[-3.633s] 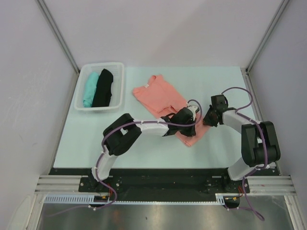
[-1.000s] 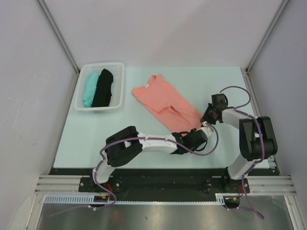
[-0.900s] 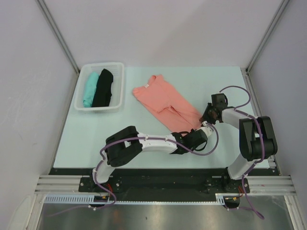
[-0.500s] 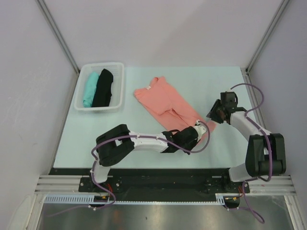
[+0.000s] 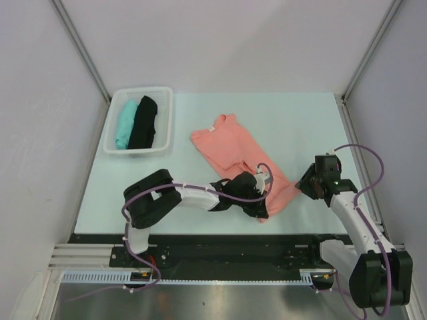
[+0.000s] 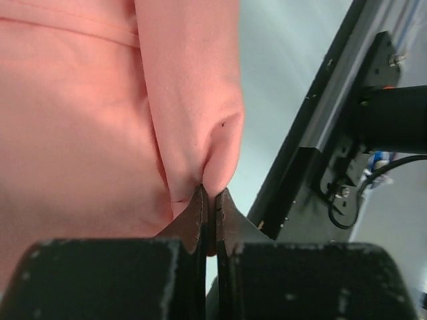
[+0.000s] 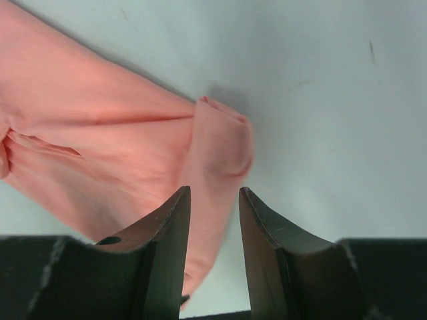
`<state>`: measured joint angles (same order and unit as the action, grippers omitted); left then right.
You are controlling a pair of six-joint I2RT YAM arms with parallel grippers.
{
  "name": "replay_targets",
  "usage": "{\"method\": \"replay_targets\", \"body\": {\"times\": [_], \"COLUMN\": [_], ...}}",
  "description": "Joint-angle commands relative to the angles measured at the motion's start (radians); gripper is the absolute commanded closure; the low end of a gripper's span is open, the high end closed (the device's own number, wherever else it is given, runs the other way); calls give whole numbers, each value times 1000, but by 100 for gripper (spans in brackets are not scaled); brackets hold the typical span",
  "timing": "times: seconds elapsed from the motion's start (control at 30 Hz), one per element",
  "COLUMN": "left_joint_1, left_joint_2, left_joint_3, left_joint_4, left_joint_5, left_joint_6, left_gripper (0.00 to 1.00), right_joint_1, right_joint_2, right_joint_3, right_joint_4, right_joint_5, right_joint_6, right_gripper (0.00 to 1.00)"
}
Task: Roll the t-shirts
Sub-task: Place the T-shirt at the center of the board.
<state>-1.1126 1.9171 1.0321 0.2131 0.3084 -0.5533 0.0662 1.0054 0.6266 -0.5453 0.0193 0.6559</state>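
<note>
2 t-shirts, the teal one (image 5: 125,124) and the black one (image 5: 143,123), are seen rolled and laid side by side inside the basket (image 5: 167,113), so that part is judged done. 1 is left: the salmon-pink t-shirt (image 5: 230,143) lies on the worktop (image 5: 293,120), its collar near the basket and its hem far from it. It is folded narrow but not yet rolled. A fold of the hem is pinched in the left tool (image 6: 209,200), whose jaws are pressed together on the cloth. The right tool (image 7: 212,200) is held with jaws apart over the hem corner furthest from the basket, with nothing clamped. The worktop is pale mint and matte, and it is enclosed by plain grey-white walls with metal corner posts
</note>
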Motion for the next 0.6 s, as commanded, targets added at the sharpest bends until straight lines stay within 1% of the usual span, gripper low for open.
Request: {"method": "replay_targets", "body": {"times": [0.0, 0.1, 0.2, 0.4, 0.57], "left_joint_1": [48, 76, 95, 114, 129], "left_joint_2": [-40, -32, -27, -13, -9], "left_joint_3": [-47, -66, -75, -75, -81], "left_joint_4": [130, 166, 172, 164, 160], "left_joint_5": [198, 234, 253, 279, 290], "left_joint_6": [-135, -174, -181, -185, -186], "left_gripper": [100, 100, 100, 100, 99], "right_joint_1": [26, 69, 90, 112, 135], "right_joint_2": [-93, -102, -68, 18, 32], "right_joint_3": [-28, -50, -61, -57, -59], "right_joint_4": [-94, -104, -81, 4, 62], "right_joint_5": [37, 60, 59, 68, 80], "right_joint_6": [62, 91, 108, 139, 169], "right_gripper": [59, 59, 59, 59, 60]}}
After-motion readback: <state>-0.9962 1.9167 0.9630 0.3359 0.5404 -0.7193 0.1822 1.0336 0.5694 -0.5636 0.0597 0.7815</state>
